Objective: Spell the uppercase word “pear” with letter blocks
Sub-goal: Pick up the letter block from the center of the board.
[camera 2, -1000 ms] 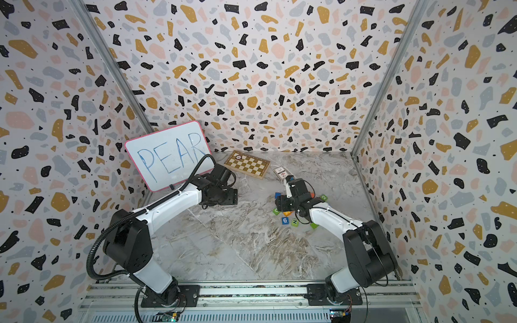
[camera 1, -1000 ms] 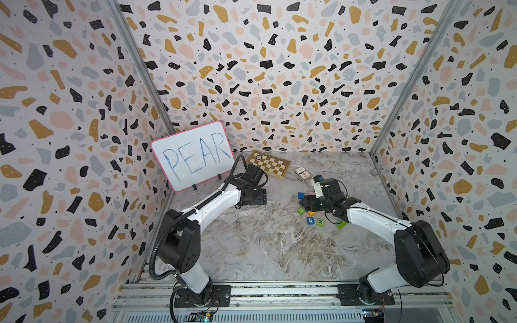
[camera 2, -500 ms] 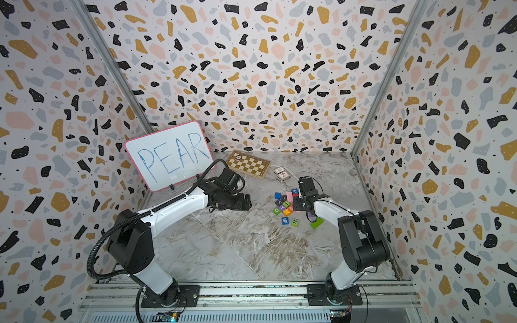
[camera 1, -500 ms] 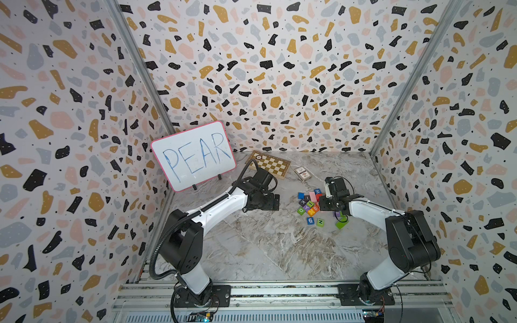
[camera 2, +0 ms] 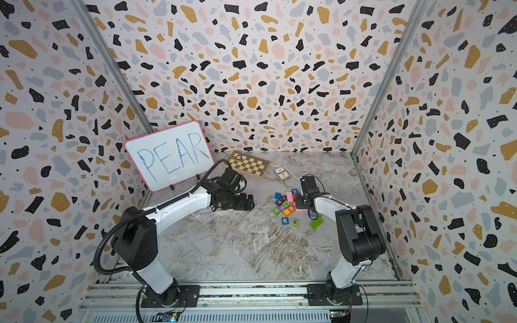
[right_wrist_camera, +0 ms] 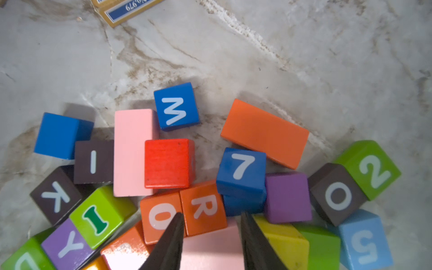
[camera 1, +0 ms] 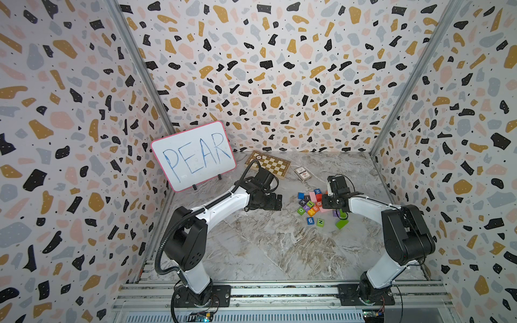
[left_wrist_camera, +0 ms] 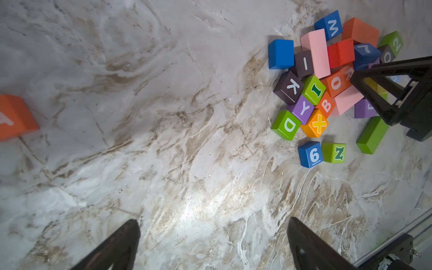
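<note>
On the right of the table (camera 1: 265,246), toward the far side, the R block (right_wrist_camera: 203,208), an orange cube with a white letter, sits between an O cube (right_wrist_camera: 161,217) and a blue 7 cube (right_wrist_camera: 242,170). The right gripper (right_wrist_camera: 211,222) straddles its edge, jaws narrowly apart; whether they pinch I cannot tell. The orange A block (left_wrist_camera: 14,117) lies alone, well apart from it. The left gripper (left_wrist_camera: 212,222) is spread wide.

On the grey marbled tabletop (camera 1: 265,251), a pink-framed whiteboard (camera 1: 193,156) reading PEAR (the lettering in blue marker) stands at the back near a wooden chessboard (camera 1: 268,165) and a small card box (camera 1: 303,173), while a blue cube marked 6 (left_wrist_camera: 310,154) sits just beside a green cube marked N (left_wrist_camera: 333,152), near a plain green oblong block (left_wrist_camera: 371,135).
</note>
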Motion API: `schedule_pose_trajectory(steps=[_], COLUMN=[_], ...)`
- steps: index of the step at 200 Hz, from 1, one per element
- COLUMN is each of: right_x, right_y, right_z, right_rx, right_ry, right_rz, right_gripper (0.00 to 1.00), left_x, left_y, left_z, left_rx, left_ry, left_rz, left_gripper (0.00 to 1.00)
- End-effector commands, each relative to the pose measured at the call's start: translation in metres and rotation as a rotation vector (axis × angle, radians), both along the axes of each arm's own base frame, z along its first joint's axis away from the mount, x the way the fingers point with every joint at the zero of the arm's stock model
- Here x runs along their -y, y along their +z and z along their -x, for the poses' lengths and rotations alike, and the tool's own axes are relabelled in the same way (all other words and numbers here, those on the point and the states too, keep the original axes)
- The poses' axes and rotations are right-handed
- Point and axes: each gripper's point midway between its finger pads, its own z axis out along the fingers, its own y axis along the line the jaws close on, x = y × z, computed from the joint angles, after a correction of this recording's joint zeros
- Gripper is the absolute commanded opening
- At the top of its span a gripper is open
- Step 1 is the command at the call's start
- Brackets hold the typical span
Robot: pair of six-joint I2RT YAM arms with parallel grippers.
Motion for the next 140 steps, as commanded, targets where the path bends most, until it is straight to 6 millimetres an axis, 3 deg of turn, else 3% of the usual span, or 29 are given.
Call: schedule_pose_trajectory(steps=[1,73,140], right_x=[-0.001,0.001,0.009], right_y=[0.010,-0.003,-0.002], right_z=[-0.013,-0.013,-0.012], right_rx=[0.034,0.011,0.013], right_ry=[-0.006,-0.014,-0.034], right_rz=[-0.001,0.013,0.047], right_gripper=[0.42,0.41,0.40], left_x=[0.006,0.003,0.004], left_y=[0.005,-0.001,-0.004], left_z=[-0.005,-0.003,-0.004], left_rx=[0.023,0.012,0.006], left_ry=[-0.018,-0.031,-0.034], left_rz=[0.011,-0.012,-0.017], left_gripper=[0.97,0.98,0.98])
